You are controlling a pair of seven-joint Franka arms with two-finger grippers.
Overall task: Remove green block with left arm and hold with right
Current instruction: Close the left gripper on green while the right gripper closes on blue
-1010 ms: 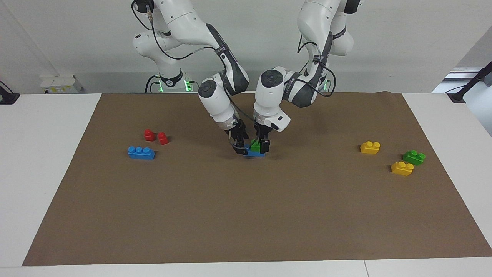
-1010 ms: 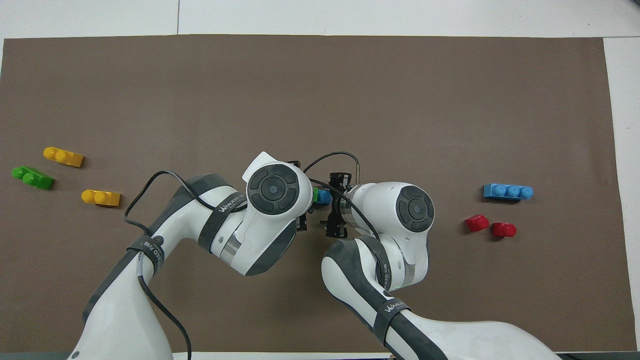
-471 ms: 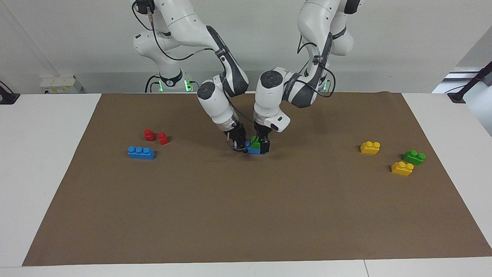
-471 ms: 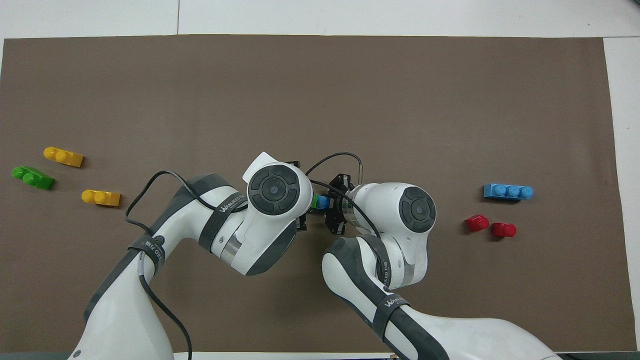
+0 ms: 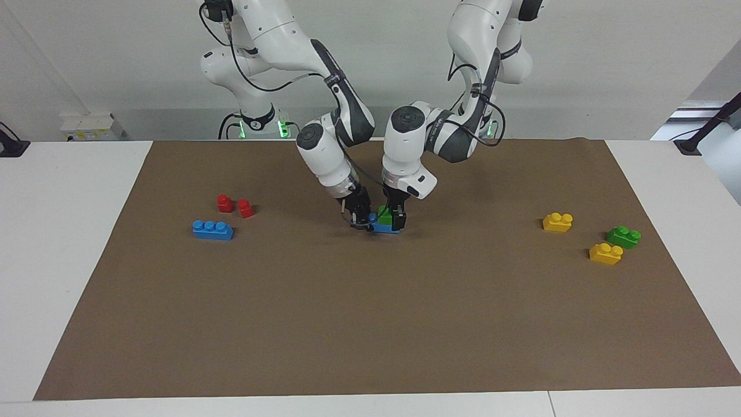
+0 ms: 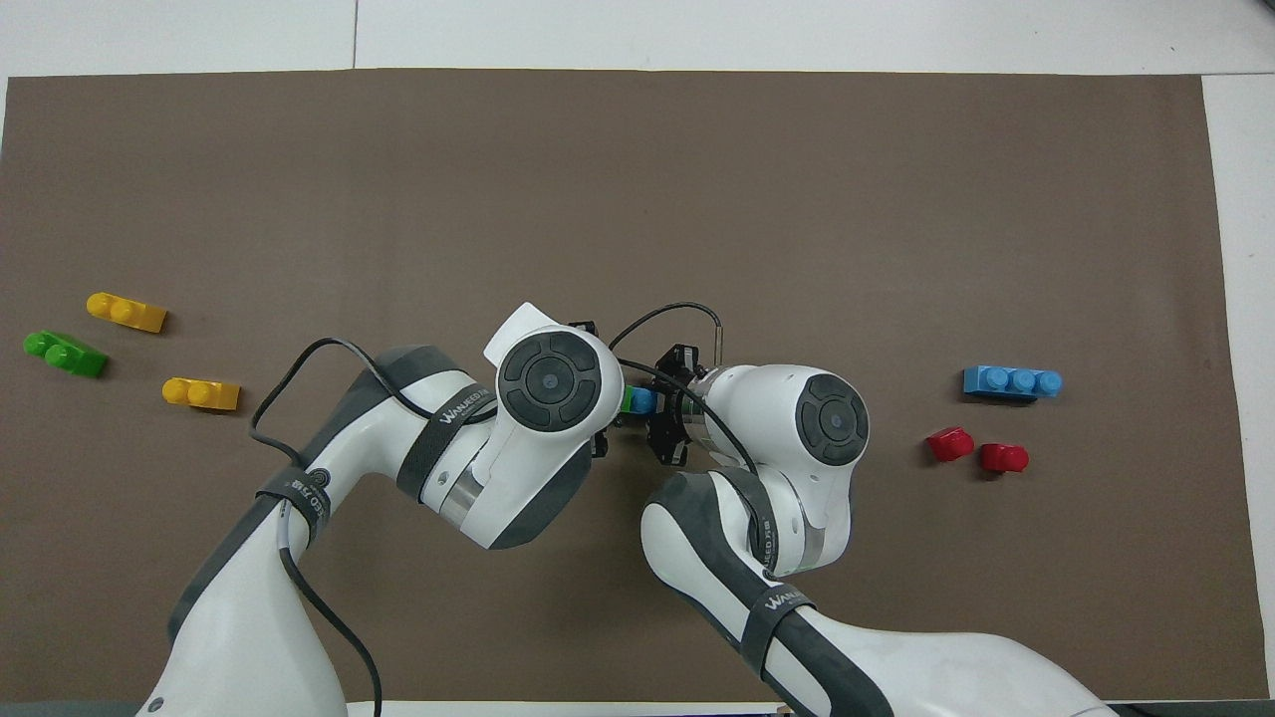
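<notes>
Both claws meet at the stacked bricks mid-counter.
Left claw (image 5: 393, 219) is closing on the green block (image 5: 384, 215); right claw (image 5: 362, 219) pinches the blue brick (image 5: 383, 228) beneath.

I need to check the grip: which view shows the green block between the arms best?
The facing view: the green block shows on the blue block, with the left gripper at it. The overhead view shows only a green sliver beside the left arm's wrist.

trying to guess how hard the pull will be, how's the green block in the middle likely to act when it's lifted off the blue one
The green block looks like rigid moulded plastic, so it should not flex in the left gripper. It sits stacked on the blue block, which the right gripper is beside, so it may resist, then pop free. It is probably light.
</notes>
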